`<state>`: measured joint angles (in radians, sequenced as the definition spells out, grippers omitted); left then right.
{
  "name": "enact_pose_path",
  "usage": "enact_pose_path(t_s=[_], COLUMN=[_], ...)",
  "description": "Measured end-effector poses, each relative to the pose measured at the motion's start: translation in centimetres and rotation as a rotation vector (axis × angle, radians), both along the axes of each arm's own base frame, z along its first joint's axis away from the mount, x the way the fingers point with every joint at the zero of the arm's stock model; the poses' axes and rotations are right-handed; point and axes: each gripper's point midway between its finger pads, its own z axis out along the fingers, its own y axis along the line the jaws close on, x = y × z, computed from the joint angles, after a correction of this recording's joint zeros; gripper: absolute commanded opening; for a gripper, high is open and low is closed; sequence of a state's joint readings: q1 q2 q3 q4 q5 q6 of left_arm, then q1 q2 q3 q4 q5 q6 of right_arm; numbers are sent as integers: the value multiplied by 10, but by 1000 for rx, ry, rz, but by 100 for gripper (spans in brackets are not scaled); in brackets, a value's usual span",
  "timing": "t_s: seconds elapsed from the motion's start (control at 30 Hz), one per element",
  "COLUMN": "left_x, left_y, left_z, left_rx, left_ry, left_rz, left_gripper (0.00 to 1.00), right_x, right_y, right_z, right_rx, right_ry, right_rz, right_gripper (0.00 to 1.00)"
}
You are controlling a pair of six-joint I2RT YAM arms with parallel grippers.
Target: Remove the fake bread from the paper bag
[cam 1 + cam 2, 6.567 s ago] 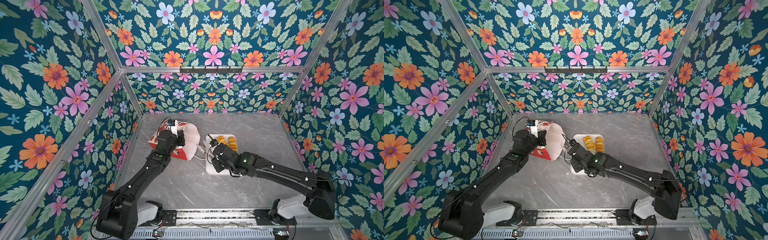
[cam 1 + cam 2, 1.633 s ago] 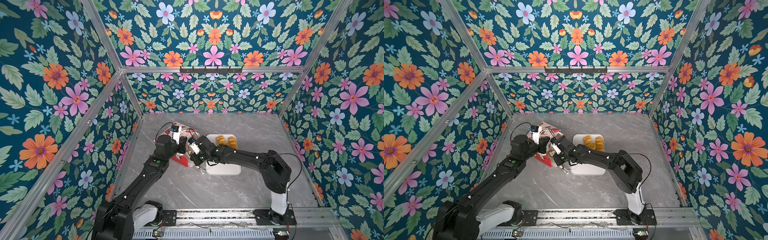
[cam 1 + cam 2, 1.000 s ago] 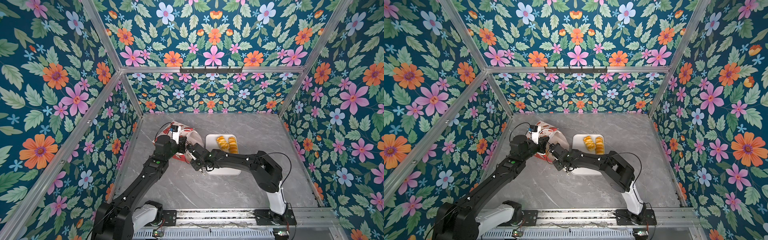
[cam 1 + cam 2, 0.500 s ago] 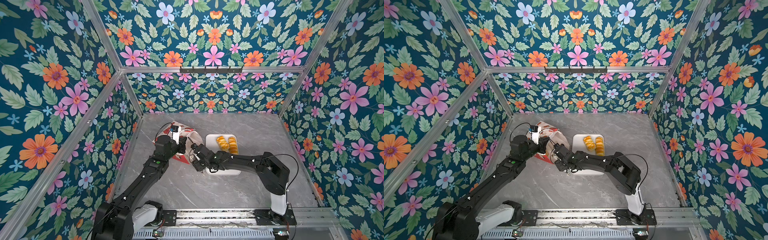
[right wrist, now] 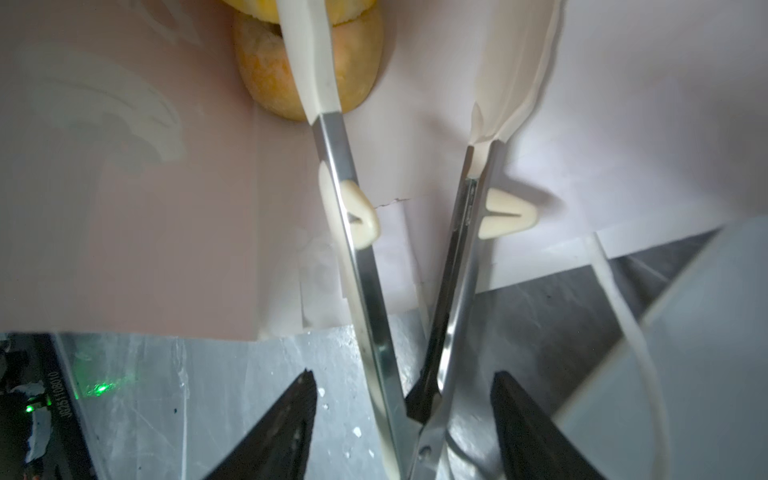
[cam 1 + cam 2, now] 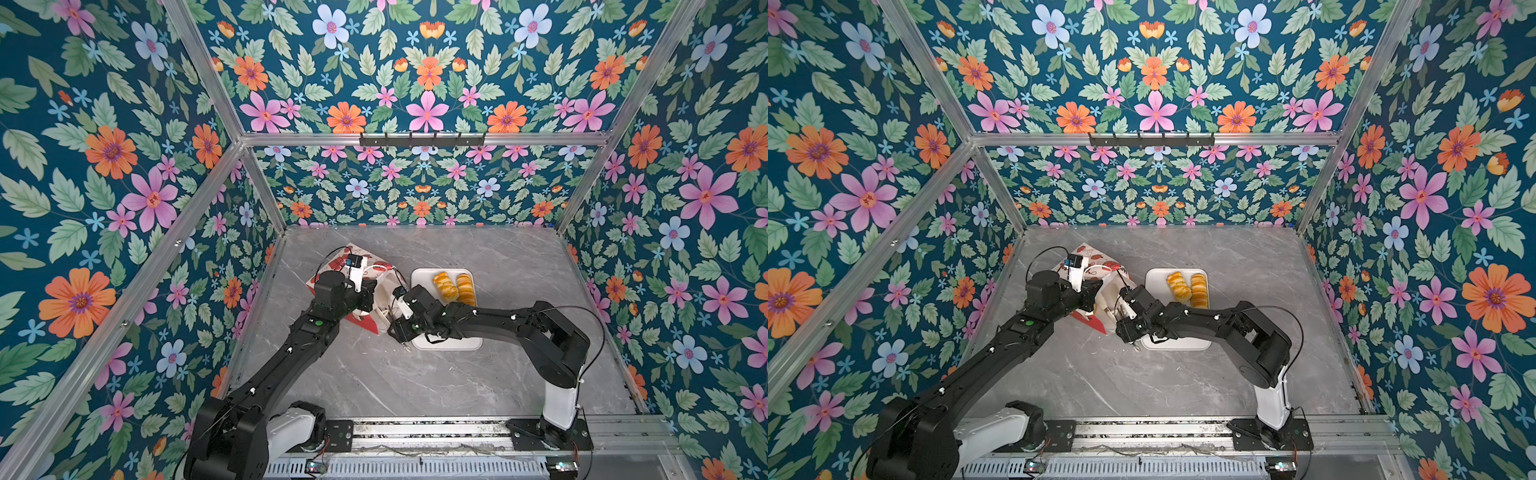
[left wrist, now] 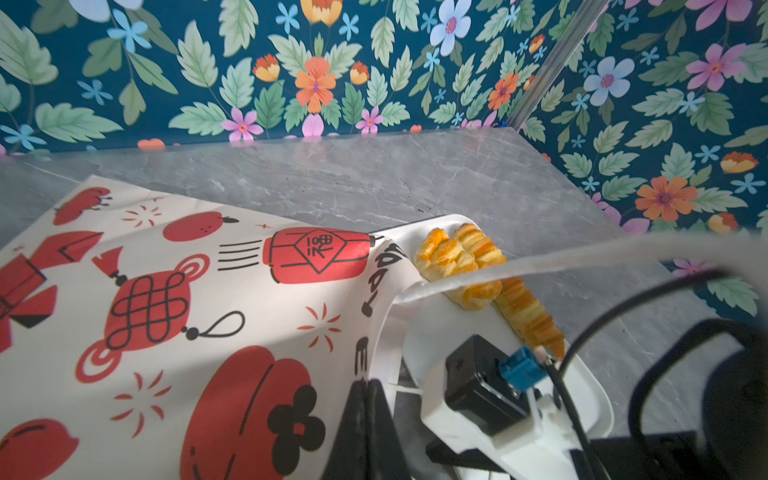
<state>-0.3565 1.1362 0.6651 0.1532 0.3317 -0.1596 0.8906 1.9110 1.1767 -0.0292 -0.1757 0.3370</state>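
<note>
The paper bag [image 6: 360, 321] lies on its side left of the middle, white with red prints [image 7: 166, 311], its mouth toward the tray. My left gripper [image 6: 370, 294] [image 6: 1096, 291] [image 7: 368, 386] is shut on the bag's rim. My right gripper [image 6: 394, 328] [image 6: 1122, 321] [image 5: 403, 374] stands open at the mouth, and metal tongs [image 5: 353, 249] with white tips run out from between its jaws into the bag. One piece of fake bread [image 5: 266, 79], round and golden, lies deep in the bag beside one tong tip. Two more pieces of fake bread [image 6: 443, 283] [image 6: 466, 287] rest on the tray.
A white rectangular tray [image 6: 420, 277] [image 6: 1155, 279] sits right of the bag on the grey marble table [image 6: 415, 382]. Floral walls close in the left, back and right sides. A white cord handle [image 7: 540, 262] of the bag hangs across the left wrist view.
My right gripper has gone from part open to wider open, and it stays at the bag's mouth, having come over earlier from the tray. The left gripper has kept its hold on the rim.
</note>
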Motion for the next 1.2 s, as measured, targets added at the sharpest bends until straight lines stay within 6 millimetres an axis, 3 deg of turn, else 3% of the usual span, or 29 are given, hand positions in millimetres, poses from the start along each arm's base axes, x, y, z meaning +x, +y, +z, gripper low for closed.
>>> enact_pose_path(t_s=[0.4, 0.77, 1.2], left_x=[-7, -8, -10], left_y=[-6, -5, -5], left_z=[-2, 0, 1], left_rx=[-16, -18, -20], left_ry=[14, 8, 3], left_rz=[-19, -19, -20], left_gripper=[0, 0, 0], right_x=[1, 7, 12], right_y=[2, -3, 16], right_z=[-20, -16, -20], right_rx=[-12, 70, 144], right_ry=[34, 74, 105], right_rz=[-7, -50, -24], right_gripper=[67, 66, 59])
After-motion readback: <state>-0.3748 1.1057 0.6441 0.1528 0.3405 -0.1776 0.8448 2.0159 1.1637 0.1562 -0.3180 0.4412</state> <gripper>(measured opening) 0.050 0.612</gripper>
